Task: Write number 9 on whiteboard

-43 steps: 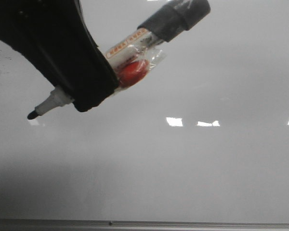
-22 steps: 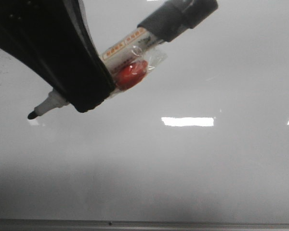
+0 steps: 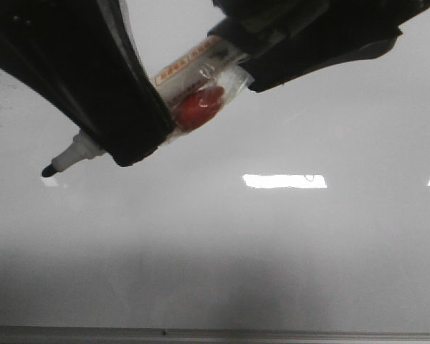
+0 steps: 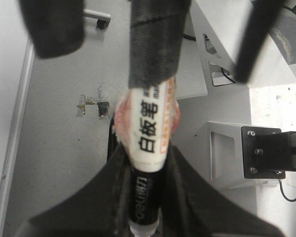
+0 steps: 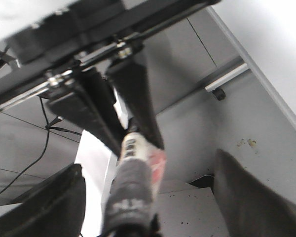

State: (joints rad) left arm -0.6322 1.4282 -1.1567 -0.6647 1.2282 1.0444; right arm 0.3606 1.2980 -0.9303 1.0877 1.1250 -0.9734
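Two tools now — right tool (image 3: 272, 29) on marker (image 3: 193, 79)

My left gripper (image 4: 144, 197) clamps a white marker pen (image 4: 150, 123) between its dark fingers (image 4: 197, 197). Two blurred dark fingers of the right gripper (image 4: 153, 29) flank the pen's black cap (image 4: 155, 49), apart from it.
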